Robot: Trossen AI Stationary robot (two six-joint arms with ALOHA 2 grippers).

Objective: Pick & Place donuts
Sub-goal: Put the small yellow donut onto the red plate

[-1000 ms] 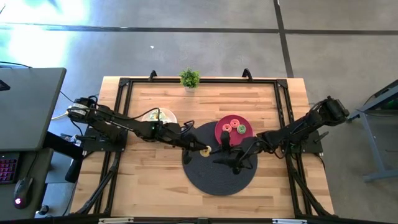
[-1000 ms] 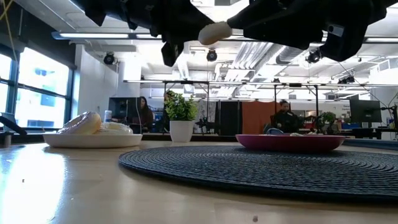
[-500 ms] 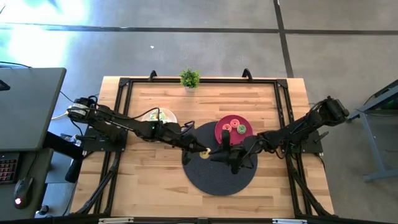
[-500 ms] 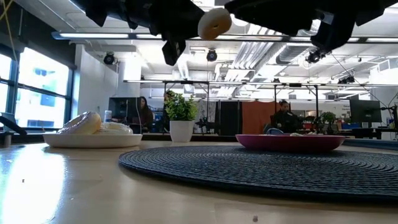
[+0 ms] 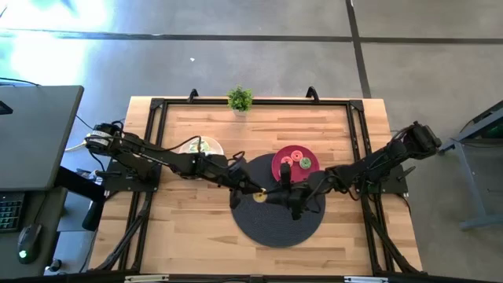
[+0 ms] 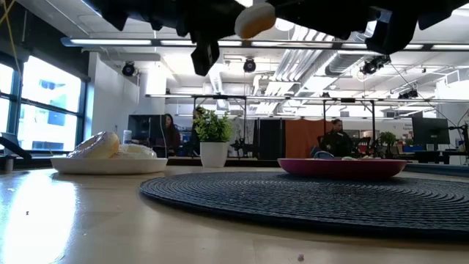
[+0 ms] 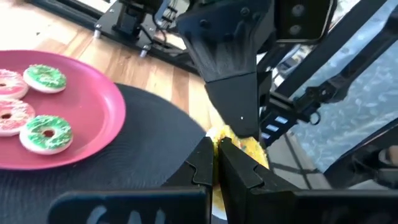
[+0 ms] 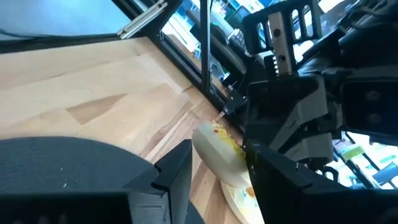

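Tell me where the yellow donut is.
High view: yellow donut held off the table between left tool and right tool, above the dark mat.

Yellow donut [image 5: 260,196] aloft (speckled)

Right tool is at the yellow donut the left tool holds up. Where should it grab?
Probably the free rim of the yellow donut, opposite the left tool's pinch, coming from the right arm's side: the right tool's open fingers straddle that end.

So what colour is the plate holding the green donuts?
Pink-red plate, clearest in the left wrist view.
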